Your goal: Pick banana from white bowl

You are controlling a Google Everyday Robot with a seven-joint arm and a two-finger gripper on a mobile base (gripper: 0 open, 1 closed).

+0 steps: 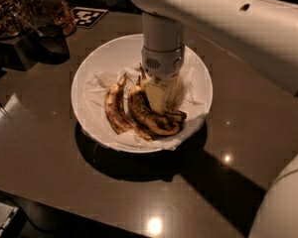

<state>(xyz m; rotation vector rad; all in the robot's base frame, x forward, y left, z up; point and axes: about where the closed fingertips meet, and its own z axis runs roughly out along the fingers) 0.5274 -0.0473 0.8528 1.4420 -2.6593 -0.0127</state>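
Note:
The white bowl (92, 68) is wide and shallow, lined with crumpled white paper, and sits mid-table. Three overripe bananas lie in it. A slim curved one is at the left, yellow with brown speckling, its thin stem pointing to the back. A thicker brown-patched banana (149, 117) lies beside it, and the banana to pick is the dark, mostly hidden one at the right, between my fingers. My gripper (160, 97) hangs straight down into the bowl. It is just right of the thicker banana and over the middle of the dark one.
The bowl rests on a dark glossy table (49, 152). A dark container (49, 41) and jars of snacks (5, 6) stand at the back left. A black-and-white marker tag (88, 16) lies behind the bowl. My white arm (228, 29) spans the right side.

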